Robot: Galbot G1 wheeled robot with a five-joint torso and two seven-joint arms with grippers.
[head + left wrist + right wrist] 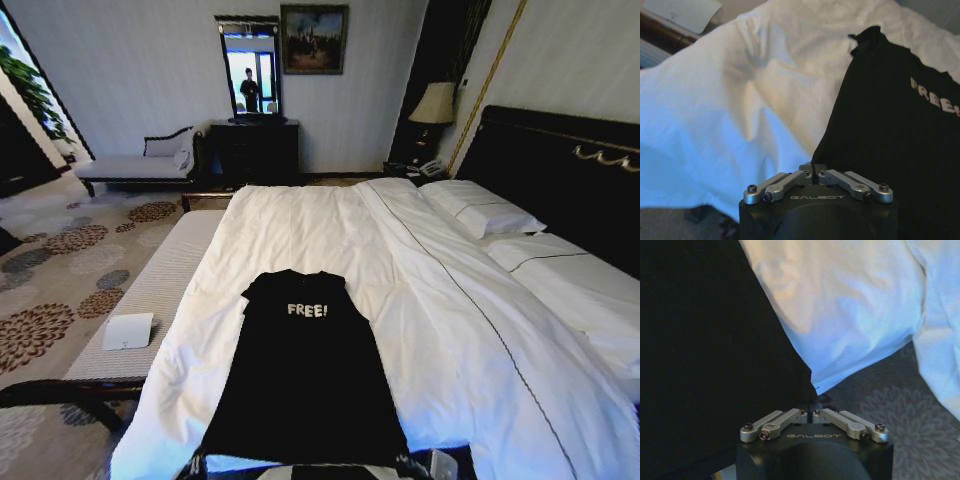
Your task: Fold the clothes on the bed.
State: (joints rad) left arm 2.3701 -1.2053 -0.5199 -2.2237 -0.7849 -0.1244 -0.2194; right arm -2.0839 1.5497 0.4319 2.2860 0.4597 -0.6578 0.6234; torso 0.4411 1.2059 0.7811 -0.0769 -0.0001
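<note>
Both claws pinched closed at T-shirt (305, 380) hem | left claw (812, 170) | right claw (811, 412)

Bedside lamp (434, 103), framed painting (314, 39), chaise bench (135, 166).

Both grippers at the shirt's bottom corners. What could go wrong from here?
1. The T-shirt lies on a loose white duvet; with both sets of jaws closed at its hem, the left gripper or right gripper may have pinched duvet along with shirt, dragging bedding into the fold.
2. The hem sits right at the bed's edge, so a slipped corner would likely fall toward the carpet.
3. Uneven lifting could skew the fold.
</note>
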